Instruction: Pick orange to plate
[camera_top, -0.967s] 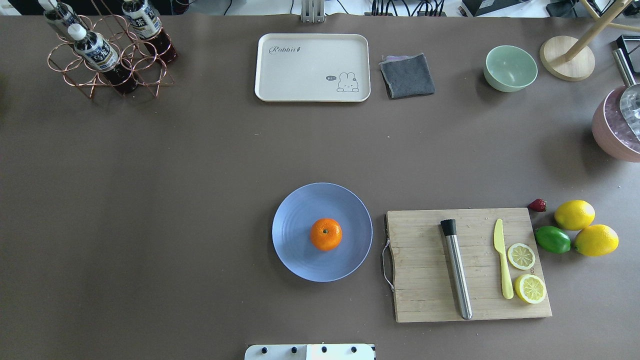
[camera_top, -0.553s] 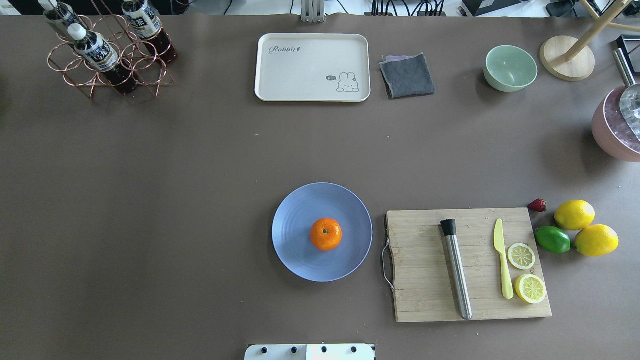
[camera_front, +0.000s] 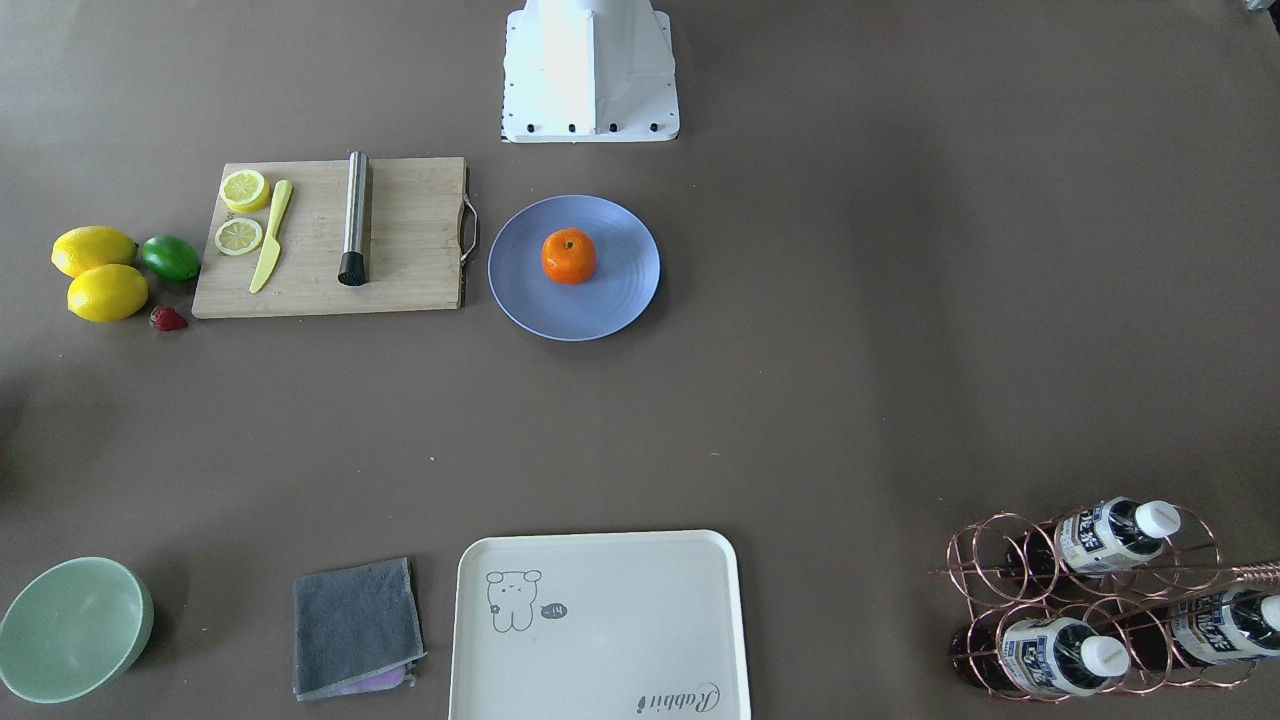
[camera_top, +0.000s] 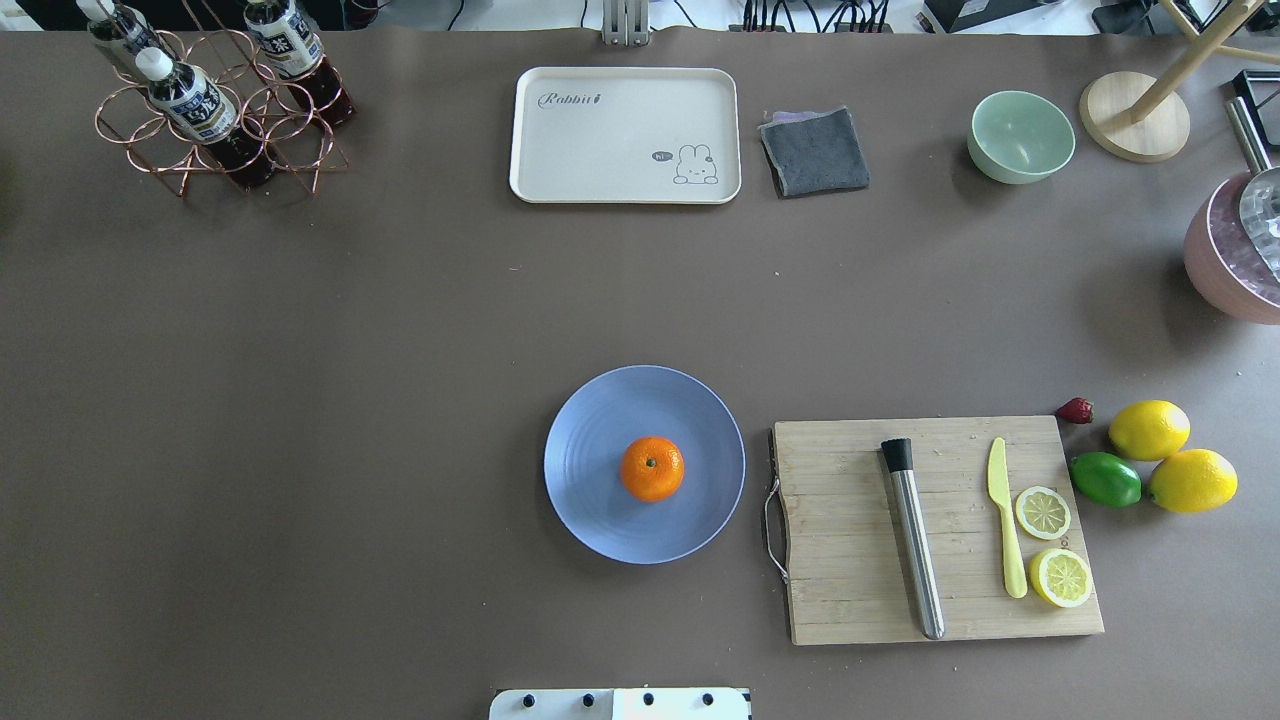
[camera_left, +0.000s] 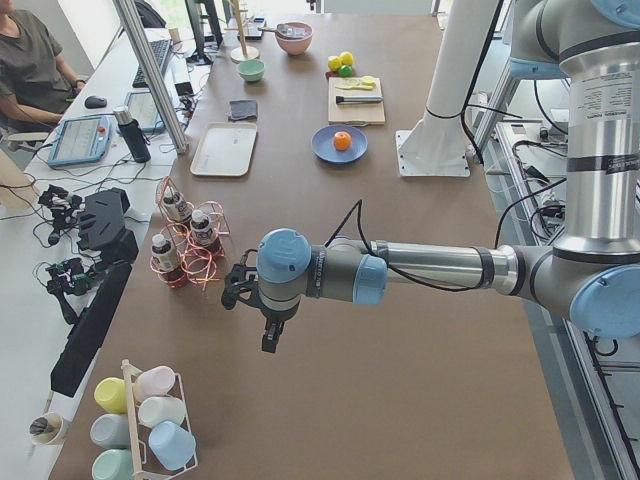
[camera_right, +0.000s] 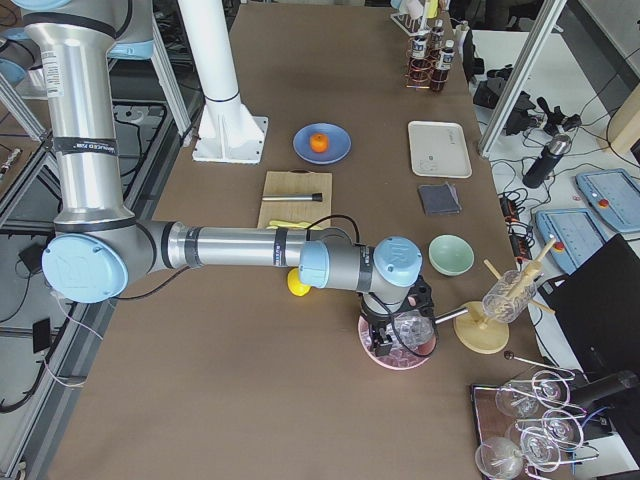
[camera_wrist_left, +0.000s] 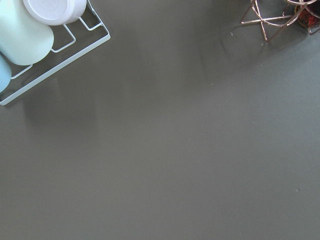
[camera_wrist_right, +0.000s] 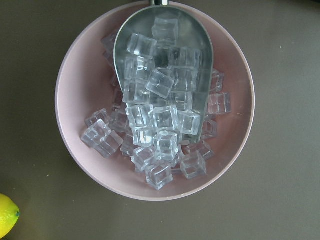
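The orange (camera_top: 652, 468) rests in the middle of the blue plate (camera_top: 590, 430).
The left gripper (camera_left: 270, 338) hangs over the table (camera_wrist_left: 160, 150) at far left, the right gripper (camera_right: 388, 338) over a pink ice bowl (camera_wrist_right: 70, 100) at far right; whether either's jaws are spread cannot be told.

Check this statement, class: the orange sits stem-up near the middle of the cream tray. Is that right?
One thing is wrong. The orange sits on the pale blue plate, not on the cream tray, as the overhead exterior view shows. The rest stands: it is stem-up and near the middle.
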